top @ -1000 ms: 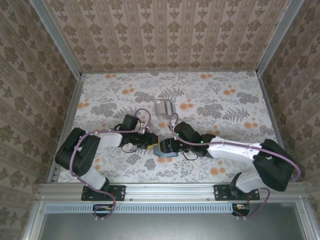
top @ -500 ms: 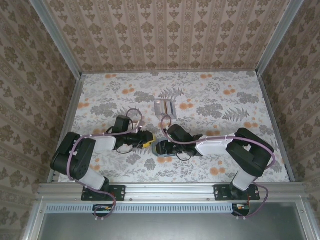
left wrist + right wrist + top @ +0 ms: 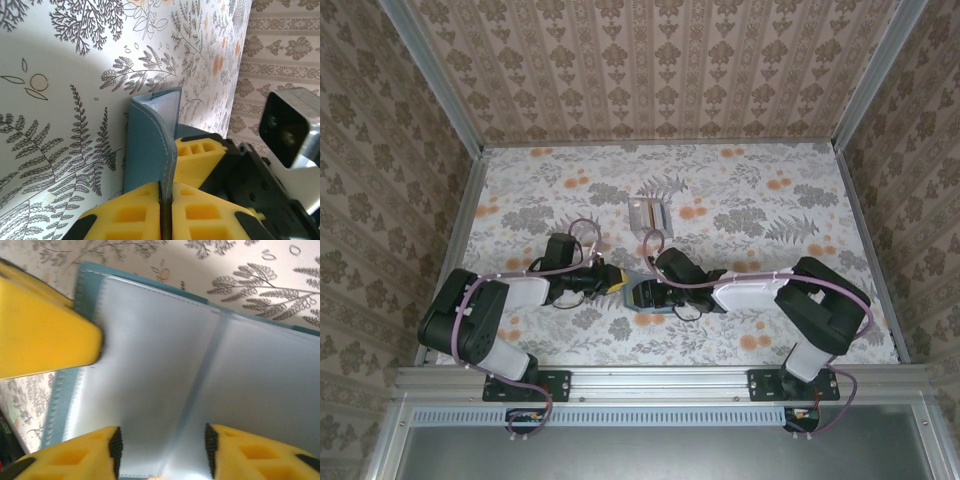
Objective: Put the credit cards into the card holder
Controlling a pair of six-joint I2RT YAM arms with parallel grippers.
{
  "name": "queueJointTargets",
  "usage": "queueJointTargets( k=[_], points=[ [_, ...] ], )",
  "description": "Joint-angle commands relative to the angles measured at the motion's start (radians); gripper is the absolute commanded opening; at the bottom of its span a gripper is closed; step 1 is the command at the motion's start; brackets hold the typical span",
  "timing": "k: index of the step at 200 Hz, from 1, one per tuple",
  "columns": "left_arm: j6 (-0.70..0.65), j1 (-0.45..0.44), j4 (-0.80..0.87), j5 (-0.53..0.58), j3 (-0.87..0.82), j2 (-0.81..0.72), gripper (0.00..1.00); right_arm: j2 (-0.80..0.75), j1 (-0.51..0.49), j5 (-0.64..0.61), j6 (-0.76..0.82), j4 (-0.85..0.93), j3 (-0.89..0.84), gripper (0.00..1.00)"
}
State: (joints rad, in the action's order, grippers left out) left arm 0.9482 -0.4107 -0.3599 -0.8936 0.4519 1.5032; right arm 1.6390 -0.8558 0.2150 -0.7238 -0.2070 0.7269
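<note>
Top external: credit cards (image 3: pixel 648 214) are seen farther out, well apart from the card holder (image 3: pixel 650 306), with bare table (image 3: pixel 770 200) all around them. Left wrist: left gripper (image 3: pixel 161 200) is clenched on the holder's upturned flap edge. Right wrist: right gripper (image 3: pixel 162 450) is spread over the grey-blue pockets.

Setting: lab-type robot test cell | Evidence: wallpapered walls (image 3: pixel 650 70) boxing in a floral worktop (image 3: pixel 760 200); aluminium frame (image 3: pixel 660 380); two arms (image 3: pixel 520 290) bolted to its near rail.

Your floral-patterned surface (image 3: pixel 770 220) carries the credit cards (image 3: pixel 649 213) near its middle, and the card holder (image 3: pixel 647 297) rests closer to you.
</note>
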Motion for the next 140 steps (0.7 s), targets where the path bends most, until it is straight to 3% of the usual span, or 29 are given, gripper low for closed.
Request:
queueJointTargets(
  k=[1,19,42,93,123,140],
  points=[
    [-0.005,0.001,-0.007,-0.015,-0.011,-0.024,0.1,-0.05,-0.002,0.02,-0.002,-0.041,-0.021,0.58],
    [-0.005,0.001,-0.008,-0.015,-0.01,-0.018,0.09,-0.032,-0.002,0.044,-0.033,-0.069,-0.012,0.66],
    [0.008,0.001,-0.037,-0.024,-0.013,-0.002,0.06,0.009,-0.003,0.03,-0.065,-0.084,-0.002,0.67],
    [0.021,-0.002,-0.057,-0.028,-0.017,0.014,0.05,0.061,-0.008,0.027,-0.072,-0.065,0.027,0.66],
    [0.023,-0.004,-0.063,-0.028,-0.015,0.031,0.05,0.066,-0.009,0.012,-0.073,-0.049,0.034,0.6],
    [0.021,-0.004,-0.062,-0.023,-0.016,0.041,0.03,0.048,-0.008,0.013,-0.075,-0.045,0.032,0.63]
  ],
)
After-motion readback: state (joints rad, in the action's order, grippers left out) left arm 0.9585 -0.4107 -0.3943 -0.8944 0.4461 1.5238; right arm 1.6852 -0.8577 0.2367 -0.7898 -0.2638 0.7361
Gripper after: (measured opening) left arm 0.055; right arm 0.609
